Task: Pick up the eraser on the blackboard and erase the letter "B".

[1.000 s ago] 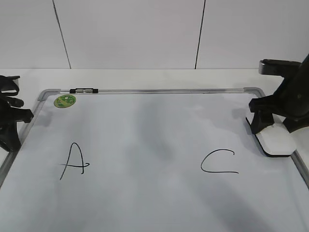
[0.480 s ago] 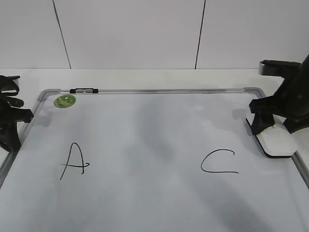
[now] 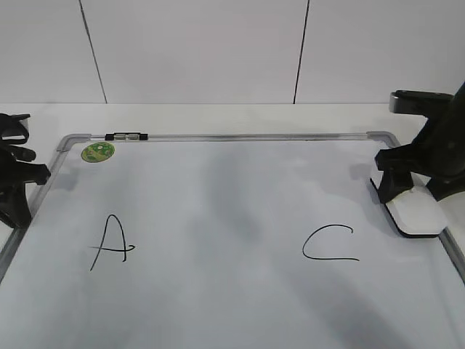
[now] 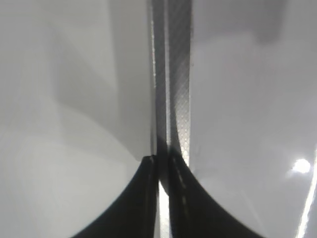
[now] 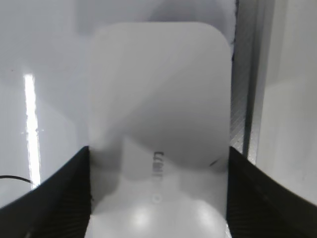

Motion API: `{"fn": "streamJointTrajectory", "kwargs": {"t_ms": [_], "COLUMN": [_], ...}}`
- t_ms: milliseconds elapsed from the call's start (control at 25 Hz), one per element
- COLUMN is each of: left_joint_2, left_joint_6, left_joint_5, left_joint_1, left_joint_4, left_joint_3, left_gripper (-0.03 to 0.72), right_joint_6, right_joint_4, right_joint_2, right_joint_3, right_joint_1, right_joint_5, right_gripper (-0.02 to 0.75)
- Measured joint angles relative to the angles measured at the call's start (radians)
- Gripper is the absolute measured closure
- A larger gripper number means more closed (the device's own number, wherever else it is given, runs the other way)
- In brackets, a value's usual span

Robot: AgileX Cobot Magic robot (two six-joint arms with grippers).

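Observation:
The blackboard [image 3: 218, 211] lies flat, with a black "A" [image 3: 109, 243] and a "C" [image 3: 328, 243] on it. No letter "B" shows; the space between them is blank. The white eraser [image 3: 420, 217] lies on the board by its right frame. My right gripper [image 3: 414, 190] straddles it, with both fingers against its long sides. In the right wrist view the eraser [image 5: 158, 94] fills the space between the jaws [image 5: 158, 198]. My left gripper [image 3: 14, 196] is shut and empty at the board's left edge, above the frame [image 4: 173, 74].
A round green sticker [image 3: 97, 152] sits at the board's far left corner. A small black-and-silver clip [image 3: 126, 136] is on the far frame. The right frame rail [image 5: 245, 99] runs just beside the eraser. A white wall stands behind the table.

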Motion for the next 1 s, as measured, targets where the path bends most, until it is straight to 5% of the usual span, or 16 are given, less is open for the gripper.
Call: {"fn": "streamJointTrajectory", "kwargs": {"t_ms": [1000], "left_joint_2": [0.000], "left_joint_6": [0.001], "left_joint_5": [0.000], "left_joint_1": [0.000], "left_joint_4": [0.000], "left_joint_3": [0.000], "left_gripper": [0.657], "right_joint_6": [-0.001], "right_joint_4": [-0.036], "right_joint_2": [0.000], "right_joint_3": [0.000], "right_joint_1": [0.000], "right_joint_5": [0.002], "right_gripper": [0.201]}}
